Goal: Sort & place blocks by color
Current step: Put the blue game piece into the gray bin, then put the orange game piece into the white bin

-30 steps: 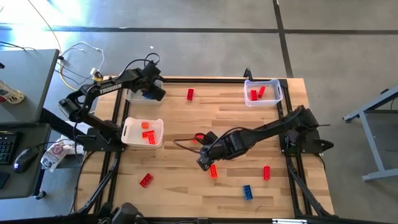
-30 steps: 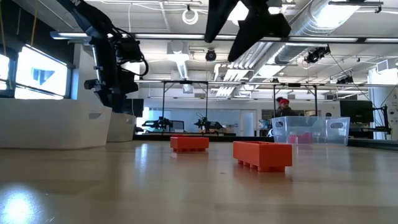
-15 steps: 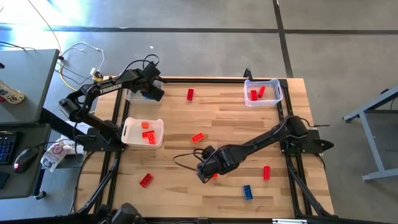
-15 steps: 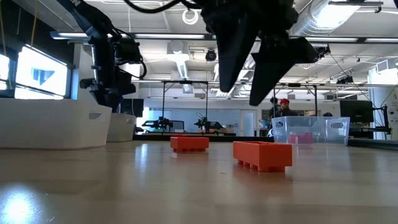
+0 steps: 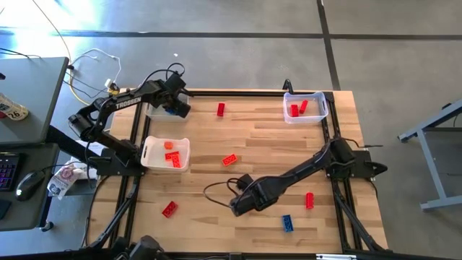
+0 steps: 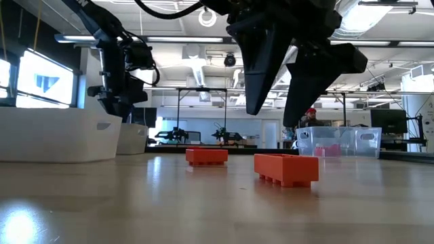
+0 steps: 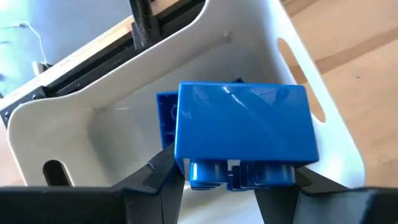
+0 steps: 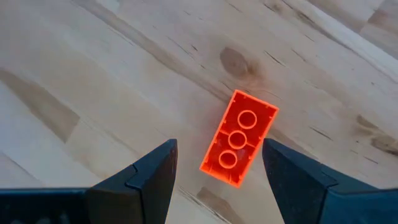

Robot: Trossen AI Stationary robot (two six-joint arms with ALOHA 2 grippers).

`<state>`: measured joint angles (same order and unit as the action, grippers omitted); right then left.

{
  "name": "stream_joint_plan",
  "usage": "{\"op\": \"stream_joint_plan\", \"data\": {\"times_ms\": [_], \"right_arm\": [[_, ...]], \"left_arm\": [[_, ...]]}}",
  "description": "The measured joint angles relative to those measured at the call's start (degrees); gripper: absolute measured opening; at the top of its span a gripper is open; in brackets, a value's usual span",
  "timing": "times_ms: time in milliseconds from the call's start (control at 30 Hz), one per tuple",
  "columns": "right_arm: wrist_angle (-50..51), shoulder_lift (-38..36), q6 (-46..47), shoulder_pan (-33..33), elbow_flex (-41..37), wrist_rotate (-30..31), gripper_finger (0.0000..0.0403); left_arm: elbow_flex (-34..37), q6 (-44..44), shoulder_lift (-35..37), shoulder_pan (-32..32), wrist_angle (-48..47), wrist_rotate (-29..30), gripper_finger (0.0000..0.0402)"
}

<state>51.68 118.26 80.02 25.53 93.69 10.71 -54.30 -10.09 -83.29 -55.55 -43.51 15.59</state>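
Note:
My right gripper [image 8: 219,149] hangs open just above an orange block [image 8: 239,138], one finger on each side and neither touching. The block [image 6: 286,168] lies flat on the table with its hollow underside up. In the high view my right gripper [image 5: 242,204] hides it. At the far left, my left gripper [image 5: 173,108] is shut on a blue block [image 7: 242,134] over a white bin [image 7: 112,134]. Loose blocks lie on the table: red ones [image 5: 221,109], [image 5: 229,159], [image 5: 170,209], [image 5: 310,200] and a blue one [image 5: 287,222]. My left gripper pinches the blue block's two opposite long sides [image 7: 181,163] between its two fingers, which slant steeply down from above. The block is lifted clear above the inside of the white bin, one smooth short end facing the wrist camera.
A second white bin [image 5: 166,153] with orange blocks stands at the left middle. A clear bin [image 5: 304,106] with red blocks stands at the far right. In the low view a red block [image 6: 207,156] lies beyond the orange one. Bare wood lies around the orange block.
My right gripper has moved toward the table's near edge and come down over the orange block, rolling its wrist on the way. Its fingers stay open. The orange block has not moved.

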Motion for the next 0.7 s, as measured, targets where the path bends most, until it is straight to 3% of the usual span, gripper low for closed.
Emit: {"op": "stream_joint_plan", "data": {"times_ms": [200,500,700], "right_arm": [[0.45,1.11,1.23,0.32,0.00,0.15,0.0222],[2.06,2.54,5.03,0.92,0.00,0.00,0.0222],[2.11,4.39,6.57,1.24,-0.02,-0.30,0.0222]], "left_arm": [[0.00,3.20,0.00,0.00,-0.82,-0.20,0.0151],[0.00,2.76,0.02,0.07,-1.11,-0.15,0.0200],[0.00,2.77,0.02,0.11,-1.21,-1.51,0.0202]]}}
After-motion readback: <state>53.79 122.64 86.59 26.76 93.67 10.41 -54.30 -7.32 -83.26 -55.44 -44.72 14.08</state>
